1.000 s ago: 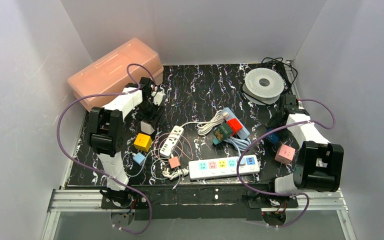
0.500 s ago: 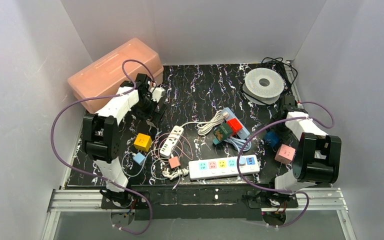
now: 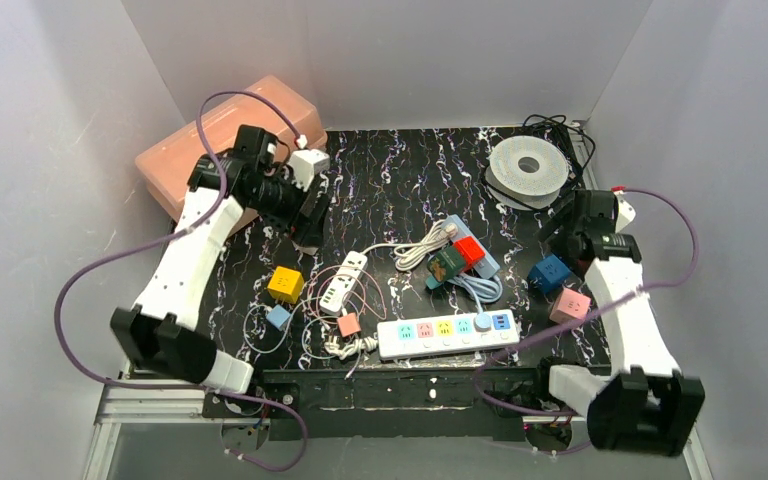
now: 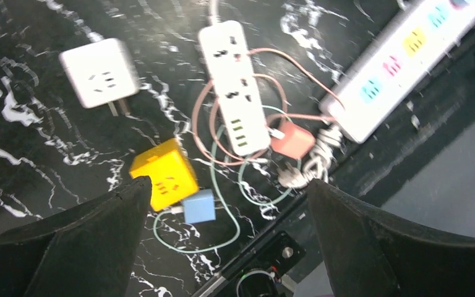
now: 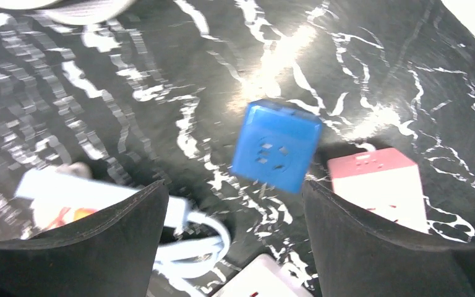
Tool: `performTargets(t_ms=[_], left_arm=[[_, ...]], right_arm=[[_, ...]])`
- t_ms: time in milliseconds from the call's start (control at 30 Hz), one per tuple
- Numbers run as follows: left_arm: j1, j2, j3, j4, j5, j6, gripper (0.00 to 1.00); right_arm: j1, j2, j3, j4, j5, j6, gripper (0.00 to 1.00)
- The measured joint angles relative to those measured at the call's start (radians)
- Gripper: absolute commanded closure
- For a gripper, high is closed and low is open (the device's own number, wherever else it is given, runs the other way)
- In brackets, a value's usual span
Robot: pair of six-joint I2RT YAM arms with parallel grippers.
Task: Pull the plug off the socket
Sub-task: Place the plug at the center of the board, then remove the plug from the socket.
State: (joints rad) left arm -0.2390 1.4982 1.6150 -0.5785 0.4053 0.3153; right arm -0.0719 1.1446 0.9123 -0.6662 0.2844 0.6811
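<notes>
Hovering at ten o'clock over the surface (image 3: 400, 180), the left hand (image 4: 227, 198) gapes empty; at three o'clock the right hand (image 5: 234, 192), likewise spread apart, hangs above the blue cube (image 5: 276, 145)

Robot lab cell, plain white enclosure walls (image 3: 410, 60), black marbled tabletop (image 3: 400, 185), aluminium rail (image 3: 155, 397), scattered power strips (image 3: 447, 334)

Tangled cables (image 4: 314, 164) hem the white strip (image 4: 235, 93); open tabletop (image 3: 400, 175) beyond.
</notes>
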Motion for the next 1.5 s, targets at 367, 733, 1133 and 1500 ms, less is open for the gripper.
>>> performTargets(t_ms=[367, 733, 1133, 1500], left_arm=[[-0.305, -0.347, -0.189, -0.062, 0.075, 0.208, 0.02], [-0.731, -0.409, -0.396, 0.071, 0.048, 0.429, 0.02], [-0.903, -0.276, -0.575, 0.277, -0.077, 0.398, 0.02], [-0.904, -0.131, -0.620, 0.428, -0.097, 0.293, 0.02]], right_arm=[[0.413, -0.317, -0.090, -0.089, -0.038, 0.071, 0.12], [0.448, -0.376, -0.282, -0.161, -0.071, 0.189, 0.12], [0.447, -0.422, -0.454, -0.116, -0.107, 0.287, 0.20], [0.447, -0.486, -0.561, -0.006, -0.243, 0.348, 0.25]])
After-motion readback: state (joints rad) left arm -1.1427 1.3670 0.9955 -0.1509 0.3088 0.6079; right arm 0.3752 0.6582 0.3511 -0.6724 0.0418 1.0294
